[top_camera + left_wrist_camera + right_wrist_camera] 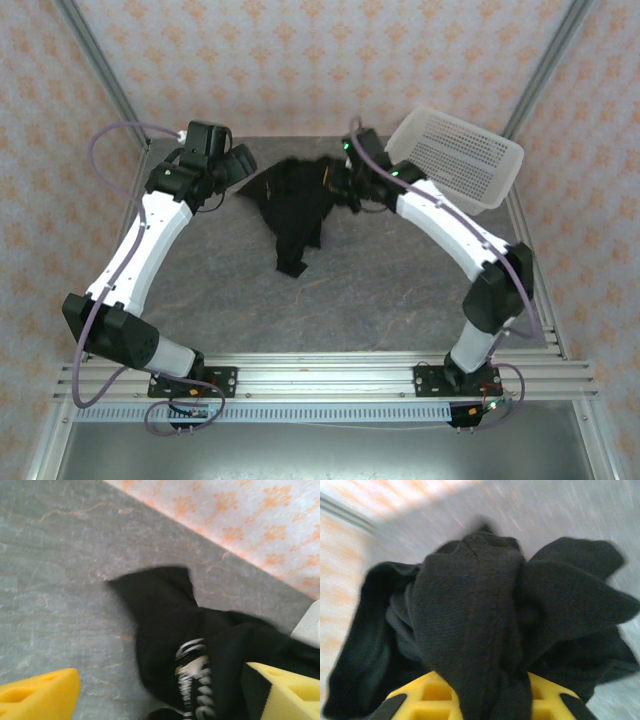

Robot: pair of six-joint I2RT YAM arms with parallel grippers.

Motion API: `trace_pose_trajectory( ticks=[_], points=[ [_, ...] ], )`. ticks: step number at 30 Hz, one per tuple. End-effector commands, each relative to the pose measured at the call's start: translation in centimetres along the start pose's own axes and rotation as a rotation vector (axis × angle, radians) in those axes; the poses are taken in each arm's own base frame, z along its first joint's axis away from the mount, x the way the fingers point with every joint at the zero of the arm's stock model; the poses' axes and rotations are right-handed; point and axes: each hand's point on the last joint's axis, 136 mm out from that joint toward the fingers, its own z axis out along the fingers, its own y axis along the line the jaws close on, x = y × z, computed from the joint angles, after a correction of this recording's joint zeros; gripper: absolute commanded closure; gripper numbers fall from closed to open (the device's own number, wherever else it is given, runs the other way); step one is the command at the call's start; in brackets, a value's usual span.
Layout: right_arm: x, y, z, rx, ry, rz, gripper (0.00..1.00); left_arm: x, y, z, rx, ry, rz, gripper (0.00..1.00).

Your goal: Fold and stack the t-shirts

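**Shirt in a bunch, no fold yet**

The black t-shirt (295,205) sits in a messy bunch at about 12 o'clock on the gray tabletop (380,290). A thin tail of it hangs toward 6 o'clock.

The right pincer (345,185) is at the shirt's 3 o'clock side. It looks shut on a thick wad of cloth, which spills over its yellow fingers (437,692).

The left pincer (238,162) is at the shirt's 9 o'clock side. Its jaws are wide apart and hold nothing, and the cloth with the white print (192,680) lies between them.

The white basket (455,155) leans at about 2 o'clock.

I think the step now is spreading the shirt out. Next, the left pincer needs to close on an edge so both arms can pull the cloth flat.
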Motion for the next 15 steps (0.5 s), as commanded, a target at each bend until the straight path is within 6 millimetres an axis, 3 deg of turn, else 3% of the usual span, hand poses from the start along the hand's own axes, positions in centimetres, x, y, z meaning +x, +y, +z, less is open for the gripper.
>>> trace_pose_trajectory(
  ticks=[1,4,6,11,15],
  points=[
    [3.3,-2.4,1.6,0.062,0.139,0.038,0.65,4.1,2.4,0.8,-0.057,0.140,0.011,0.16],
    [5.9,-4.7,1.3,0.144,0.232,0.017,0.45,7.9,3.0,1.7,-0.025,0.261,0.019,0.20],
    [6.3,-6.6,0.4,0.197,0.217,0.019,0.37,10.7,3.1,2.1,-0.010,0.332,0.033,0.21],
    [7.1,-11.2,-0.5,0.254,0.207,0.128,0.35,17.5,2.3,3.4,0.006,0.485,0.072,0.21],
    [8.0,-13.5,0.0,0.259,0.227,0.217,0.35,20.3,-0.1,5.3,0.036,0.525,0.052,0.20]
  ],
)
